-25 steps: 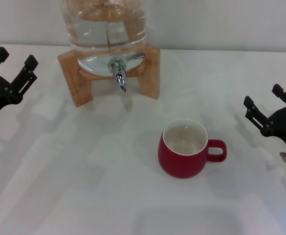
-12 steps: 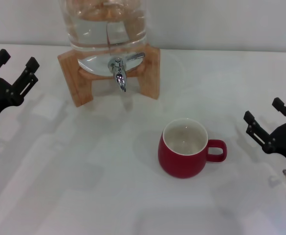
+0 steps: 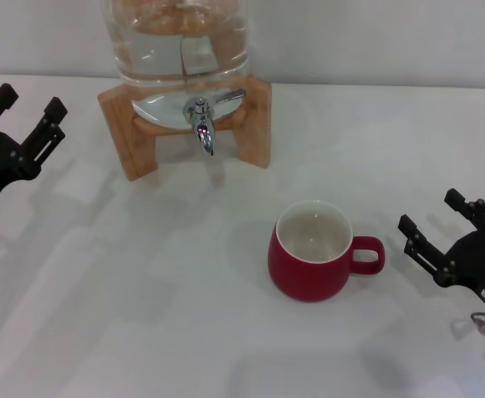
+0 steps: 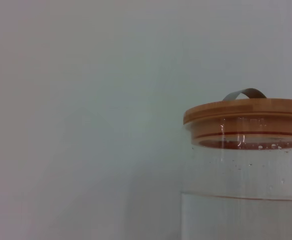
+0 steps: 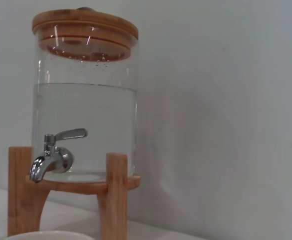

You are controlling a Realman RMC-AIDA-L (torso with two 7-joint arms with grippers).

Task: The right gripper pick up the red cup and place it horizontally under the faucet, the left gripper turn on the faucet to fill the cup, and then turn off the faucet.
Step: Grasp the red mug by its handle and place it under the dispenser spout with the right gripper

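nothing is done yet: the red cup point(image 3: 311, 251) is not held, the faucet point(image 3: 201, 119) is untouched, and both the right gripper point(image 3: 448, 234) and the left gripper point(image 3: 25, 110) are spread open and empty.

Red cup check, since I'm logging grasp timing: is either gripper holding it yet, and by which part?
Nothing is held. The glossy red ceramic cup stands free; the right gripper is open beside its handle, the left gripper open, far off.

Just beside the black right gripper point(image 3: 446, 234) stands a glossy red cup point(image 3: 312, 252) with an off-white inside. Farther off, a shiny chrome faucet point(image 3: 201, 122) juts from a clear glass dispenser point(image 5: 85, 120) on a light wooden stand point(image 3: 255, 122), near the black left gripper point(image 3: 20, 118).
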